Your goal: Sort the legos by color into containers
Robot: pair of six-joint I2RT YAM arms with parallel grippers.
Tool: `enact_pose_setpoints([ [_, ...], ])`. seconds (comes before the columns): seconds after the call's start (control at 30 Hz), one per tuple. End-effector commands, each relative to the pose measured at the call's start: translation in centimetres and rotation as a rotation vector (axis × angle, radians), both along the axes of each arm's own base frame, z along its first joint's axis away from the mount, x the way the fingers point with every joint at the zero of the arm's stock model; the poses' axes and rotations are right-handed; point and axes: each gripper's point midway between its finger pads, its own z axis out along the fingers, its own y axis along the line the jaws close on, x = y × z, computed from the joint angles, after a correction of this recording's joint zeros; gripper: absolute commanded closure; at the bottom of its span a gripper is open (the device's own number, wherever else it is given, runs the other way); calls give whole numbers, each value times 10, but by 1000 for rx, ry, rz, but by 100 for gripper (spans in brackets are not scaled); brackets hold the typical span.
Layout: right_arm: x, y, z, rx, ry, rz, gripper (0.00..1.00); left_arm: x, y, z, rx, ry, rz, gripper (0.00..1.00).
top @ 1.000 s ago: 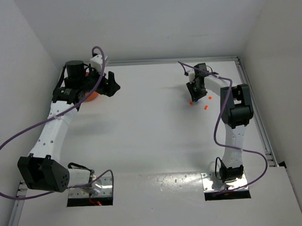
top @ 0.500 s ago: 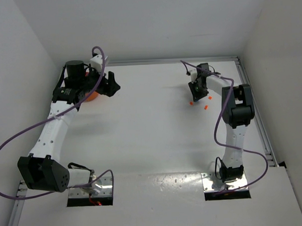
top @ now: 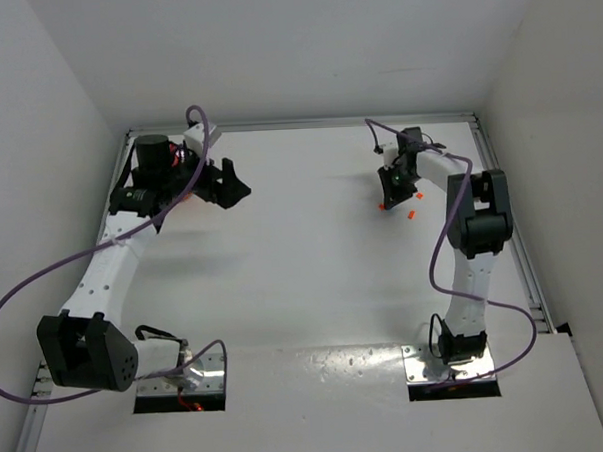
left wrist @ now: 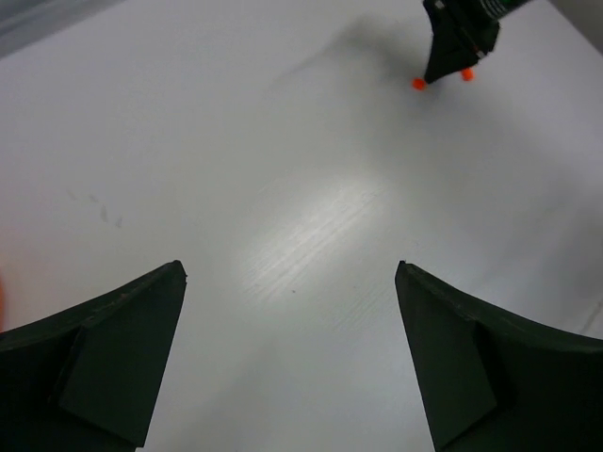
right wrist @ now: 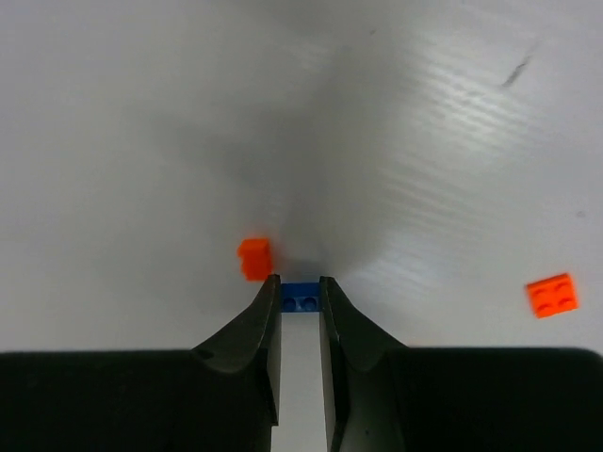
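At far right of white surface (top: 313, 256), right hand (right wrist: 301, 282) pinching small blue plastic lego brick (right wrist: 301, 298), mostly hidden between fingertips; small orange plastic bricks (right wrist: 254, 258) flanking. Left hand (left wrist: 290, 271) spread wide above surface; orange smear (left wrist: 3, 299) cut off, unidentifiable.

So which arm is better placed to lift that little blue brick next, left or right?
Right. The right arm's fingers are closed on the sides of the small blue plastic brick. The left arm's fingers stand wide open over the white table, well away from that brick.
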Motion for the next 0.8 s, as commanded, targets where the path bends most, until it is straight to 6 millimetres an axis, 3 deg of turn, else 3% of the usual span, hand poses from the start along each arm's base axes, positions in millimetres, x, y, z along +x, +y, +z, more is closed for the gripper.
enact_pose_setpoints([
  [0.0, -11, 33, 52, 197, -2, 26, 94, -28, -23, 9, -145, -9, -179, 0],
  [0.1, -24, 84, 103, 437, 8, 104, 95, -38, -36, 3, -233, 24, -251, 0],
  [0.17, -28, 107, 127, 595, 35, 112, 95, -44, -48, -8, -262, 57, -272, 0],
  [0.2, -29, 113, 135, 641, 43, 117, 95, -49, -56, -16, -261, 67, -297, 3],
  [0.33, -46, 141, 166, 853, 99, 154, 95, -55, -74, -19, -245, 21, -311, 9],
  [0.37, -51, 150, 184, 950, 114, 176, 95, -54, -76, -24, -229, 20, -298, 13],
  [0.6, -77, 168, 221, 1306, 330, 134, 96, -60, -120, -34, -187, -17, -368, 28],
  [0.63, -76, 169, 236, 1341, 336, 132, 96, -63, -129, -35, -184, -12, -388, 30],
  [0.77, -82, 173, 231, 1348, 380, 87, 96, -61, -155, -35, -203, -8, -421, 38],
])
